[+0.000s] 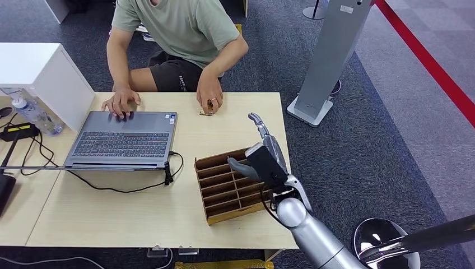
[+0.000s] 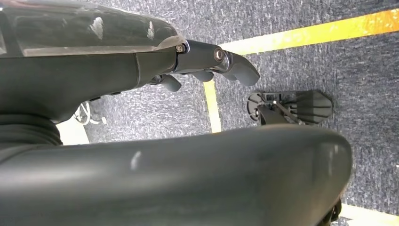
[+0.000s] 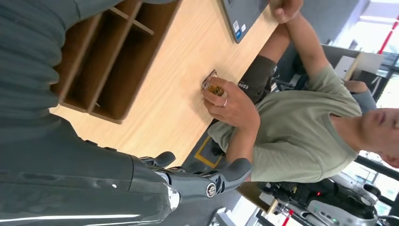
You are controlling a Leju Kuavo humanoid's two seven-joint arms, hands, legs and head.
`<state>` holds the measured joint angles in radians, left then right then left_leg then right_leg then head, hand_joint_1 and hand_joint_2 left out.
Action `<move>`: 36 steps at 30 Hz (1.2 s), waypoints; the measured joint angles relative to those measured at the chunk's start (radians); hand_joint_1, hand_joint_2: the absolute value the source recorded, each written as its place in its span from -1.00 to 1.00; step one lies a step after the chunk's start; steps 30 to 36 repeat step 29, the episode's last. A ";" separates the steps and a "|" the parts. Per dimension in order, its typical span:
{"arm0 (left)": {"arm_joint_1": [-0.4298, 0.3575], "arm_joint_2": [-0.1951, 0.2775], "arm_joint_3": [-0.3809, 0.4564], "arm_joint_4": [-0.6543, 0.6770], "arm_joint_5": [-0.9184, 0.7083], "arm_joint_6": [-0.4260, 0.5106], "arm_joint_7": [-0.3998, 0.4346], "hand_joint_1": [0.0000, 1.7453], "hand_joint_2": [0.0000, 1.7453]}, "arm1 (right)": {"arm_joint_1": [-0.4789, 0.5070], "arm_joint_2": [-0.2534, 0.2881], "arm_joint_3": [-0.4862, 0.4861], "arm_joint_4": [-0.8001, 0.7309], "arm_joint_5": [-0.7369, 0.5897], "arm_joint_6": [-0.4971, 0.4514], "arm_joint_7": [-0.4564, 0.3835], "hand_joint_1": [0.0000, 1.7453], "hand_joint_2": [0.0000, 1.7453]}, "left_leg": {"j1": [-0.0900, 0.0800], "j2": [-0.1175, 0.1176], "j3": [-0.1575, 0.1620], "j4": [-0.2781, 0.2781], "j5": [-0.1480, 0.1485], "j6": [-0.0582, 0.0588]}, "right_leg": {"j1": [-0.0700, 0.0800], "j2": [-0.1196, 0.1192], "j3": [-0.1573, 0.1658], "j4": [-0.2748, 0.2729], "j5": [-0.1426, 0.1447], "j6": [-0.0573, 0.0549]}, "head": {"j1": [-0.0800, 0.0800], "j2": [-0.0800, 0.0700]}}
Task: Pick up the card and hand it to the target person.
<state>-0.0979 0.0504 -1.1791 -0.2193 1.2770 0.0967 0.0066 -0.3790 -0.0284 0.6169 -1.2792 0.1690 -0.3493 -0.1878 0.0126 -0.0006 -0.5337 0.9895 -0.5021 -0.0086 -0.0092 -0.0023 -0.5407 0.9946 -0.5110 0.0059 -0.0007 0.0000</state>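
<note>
Spanning most of the head view, the pale wooden tabletop [image 1: 140,213] carries everything else. A person in a green shirt [image 1: 179,25] sits at its far edge, one hand on the grey laptop [image 1: 123,140], which lies open toward the left. Beside the laptop, nearer the right edge, stands a brown cardboard organizer [image 1: 227,185] divided into narrow slots. The right robot hand [image 1: 263,157] hovers over the organizer's right side with fingers apart and extended toward the person, holding nothing. The left robot hand [image 2: 207,63] hangs over dark carpet crossed by a yellow floor line [image 2: 211,106]; its fingers look open and nearly straight with nothing between them, though the wrist view is too crowded by the hand's own cover to be certain. At the tabletop's far edge, the person's other hand [image 1: 210,95] rests on the card [image 1: 208,109], a small patterned piece lying flat, well apart from the right robot hand.
</note>
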 joint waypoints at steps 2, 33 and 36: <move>0.000 0.000 0.000 0.000 0.002 0.002 0.001 -1.00 -1.00 | 0.050 -0.018 -0.021 -0.060 -0.013 0.014 -0.011 -1.00 1.00 | 0.000 0.000 0.000 0.000 0.000 0.000 | 0.000 0.000 0.000 0.000 0.000 0.000 | 0.000 0.000; -0.001 0.000 0.003 0.000 0.012 0.012 0.016 -1.00 -1.00 | 0.274 -0.096 -0.095 -0.302 -0.019 0.082 -0.044 -1.00 1.00 | 0.000 0.000 0.000 0.000 0.000 0.000 | 0.000 0.000 0.000 0.000 0.000 0.000 | -0.001 0.000; -0.001 0.000 0.003 0.000 0.012 0.012 0.016 -1.00 -1.00 | 0.274 -0.096 -0.095 -0.302 -0.019 0.082 -0.044 -1.00 1.00 | 0.000 0.000 0.000 0.000 0.000 0.000 | 0.000 0.000 0.000 0.000 0.000 0.000 | -0.001 0.000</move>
